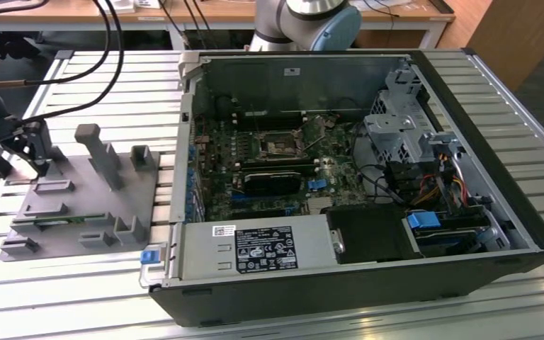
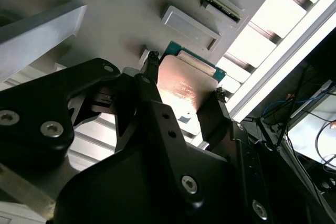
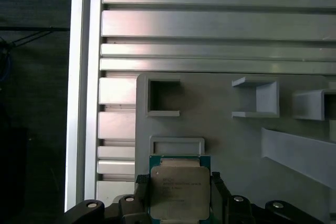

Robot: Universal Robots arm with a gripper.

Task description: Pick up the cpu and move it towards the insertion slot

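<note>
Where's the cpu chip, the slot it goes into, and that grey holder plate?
cpu (image 3: 180,195): first wrist view, middle of its metal top.
insertion slot (image 1: 279,146): exterior view, centre of the dark socket.
grey holder plate (image 1: 81,200): exterior view, bare flat part.

Slatted aluminium table (image 1: 111,78), pale ribs running from the exterior view's left to its right. Carries two loads side by side. Toward the exterior view's left, a flat grey fixture plate (image 1: 74,205) with raised blocks and posts, lying flat on the slats close to the table's left edge. Toward the exterior view's right, an open black computer case (image 1: 348,297) on its side, just beside the plate, covering most of the surface.
</note>
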